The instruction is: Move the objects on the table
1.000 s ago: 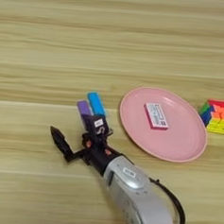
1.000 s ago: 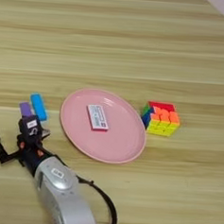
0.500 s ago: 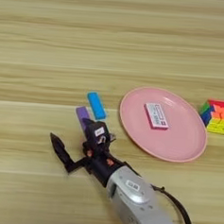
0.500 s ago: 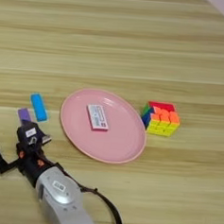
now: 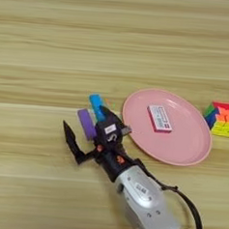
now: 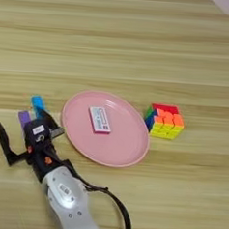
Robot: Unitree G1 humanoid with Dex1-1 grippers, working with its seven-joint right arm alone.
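**Open claw beside the purple bar**

The wooden bench [image 5: 53, 44] fills both views. Its planks run side to side in tan and pale yellow stripes.

The silver arm [image 5: 146, 208] comes up from the bottom edge. A black cable loops along its right side. At its end is the claw [image 5: 88, 134], with two black fingers spread wide apart. One finger [image 5: 72, 143] sticks out to the left, alone over bare wood. The other finger [image 5: 111, 117] points up and slightly to the left, near the plate's left edge. The claw holds nothing.

The purple bar [image 5: 86, 124] lies on the bench in the gap between the two fingers, closer to the right one. It is tilted, with its top end leaning left. A blue bar [image 5: 96, 105] lies just beside it, up and to the right, tilted the same way. The black body of the claw covers the low ends of both bars, so I cannot tell if it touches them.

A big round pink plate [image 5: 191, 146] sits to the right of the claw. The flat white rectangle [image 5: 159, 118] with pink-red print lies on the plate, a little above its middle.

A colourful puzzle cube [image 6: 165, 121] sits on the bench just to the right of the plate, not touching it.
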